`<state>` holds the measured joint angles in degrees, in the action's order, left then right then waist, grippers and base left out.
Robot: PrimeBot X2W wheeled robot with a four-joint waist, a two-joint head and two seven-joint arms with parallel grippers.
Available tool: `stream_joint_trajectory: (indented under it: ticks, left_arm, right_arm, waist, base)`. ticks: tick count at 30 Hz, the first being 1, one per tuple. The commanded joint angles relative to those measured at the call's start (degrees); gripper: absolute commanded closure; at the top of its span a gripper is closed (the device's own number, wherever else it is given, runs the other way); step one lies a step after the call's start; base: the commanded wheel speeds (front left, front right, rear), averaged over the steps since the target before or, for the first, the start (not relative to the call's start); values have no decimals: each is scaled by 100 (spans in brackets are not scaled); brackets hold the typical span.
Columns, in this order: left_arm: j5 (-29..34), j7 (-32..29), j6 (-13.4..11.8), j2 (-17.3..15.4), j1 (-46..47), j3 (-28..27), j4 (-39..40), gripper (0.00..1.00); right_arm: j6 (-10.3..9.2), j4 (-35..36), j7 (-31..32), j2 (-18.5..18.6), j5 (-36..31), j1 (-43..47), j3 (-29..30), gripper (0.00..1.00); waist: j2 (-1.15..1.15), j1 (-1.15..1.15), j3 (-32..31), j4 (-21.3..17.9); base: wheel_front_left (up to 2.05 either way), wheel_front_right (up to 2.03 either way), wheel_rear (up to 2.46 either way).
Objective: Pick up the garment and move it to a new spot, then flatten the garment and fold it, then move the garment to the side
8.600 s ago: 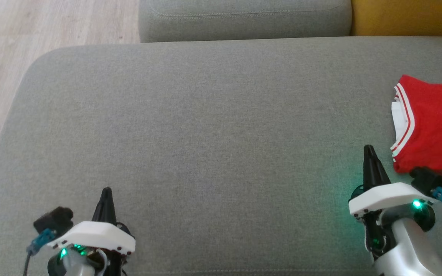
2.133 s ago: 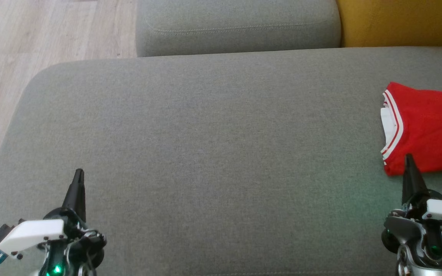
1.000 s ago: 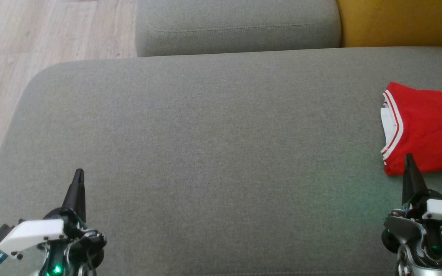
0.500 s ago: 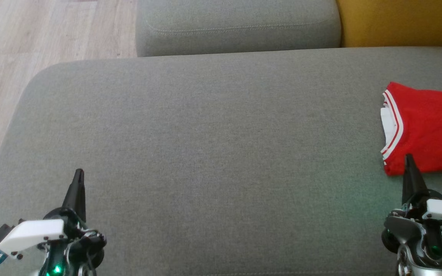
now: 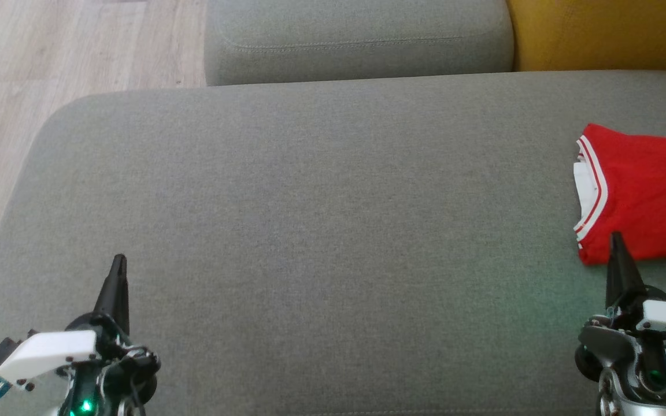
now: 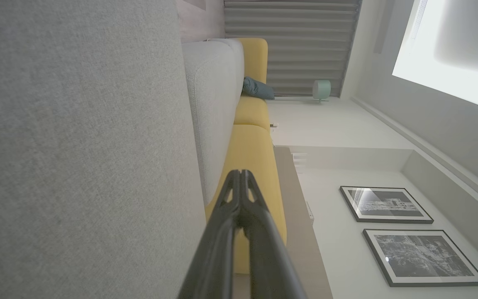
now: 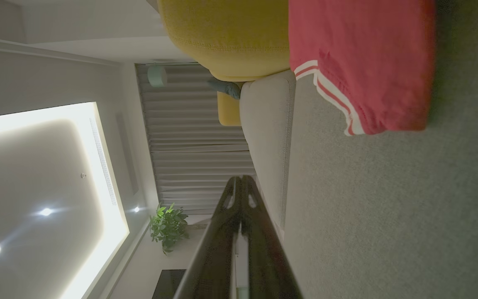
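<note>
Garment (image 5: 645,196) sits at the far right of the grey seat cushion (image 5: 310,219), on the robot's right side, and is cut off by the right edge of the head view, so I can't call its long axis. The striped edge points to the robot's left, toward the middle of the cushion. The near edge runs roughly left-right, just past the right gripper (image 5: 615,237). It's red cloth, folded flat into a roughly rectangular stack, with white-red-white banded trim down the left edge and a white layer showing beside that trim. The surface is mostly smooth. The right wrist view shows the same garment (image 7: 359,54) lying flat on the cushion, with the banded hem at its corner. Right gripper jaws are together, nothing between them. In the head view the tip overlaps the garment's near edge, but the right wrist view shows the right gripper (image 7: 242,179) with a clear gap to the cloth. Left gripper (image 5: 118,260) is at the lower left over bare cushion, well apart from the garment, jaws together and holding nothing. A yellow cushion (image 5: 605,32) lies beyond the garment, and there is wood floor (image 5: 50,69) at upper left.
</note>
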<state>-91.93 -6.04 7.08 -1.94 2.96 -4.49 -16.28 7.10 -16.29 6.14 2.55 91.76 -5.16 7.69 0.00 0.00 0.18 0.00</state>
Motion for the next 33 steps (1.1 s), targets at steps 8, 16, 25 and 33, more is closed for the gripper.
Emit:
stream_joint_trajectory:
  ticks: [8, 16, 25, 33]
  left_arm:
    - [-26, -43, 41, -94, 322, -201, 223, 100]
    - [-26, -43, 41, -94, 322, -201, 224, 100]
    - [-26, -43, 41, -94, 322, -201, 224, 100]
    - [-26, -43, 41, -94, 322, -201, 224, 100]
  right_arm:
    - [39, 226, 34, 32, 41, -103, -118, 100]
    - [39, 226, 34, 32, 41, -103, -118, 100]
    - [39, 226, 34, 32, 41, -103, -118, 100]
    - [39, 226, 34, 32, 41, -103, -118, 100]
  waist:
    - [0, 0, 0, 0]
    - [0, 0, 0, 0]
    - [0, 0, 0, 0]
    - [0, 0, 0, 0]
  base:
    - [0, 0, 0]
    - [0, 0, 0]
    - [0, 0, 0]
    - [0, 0, 0]
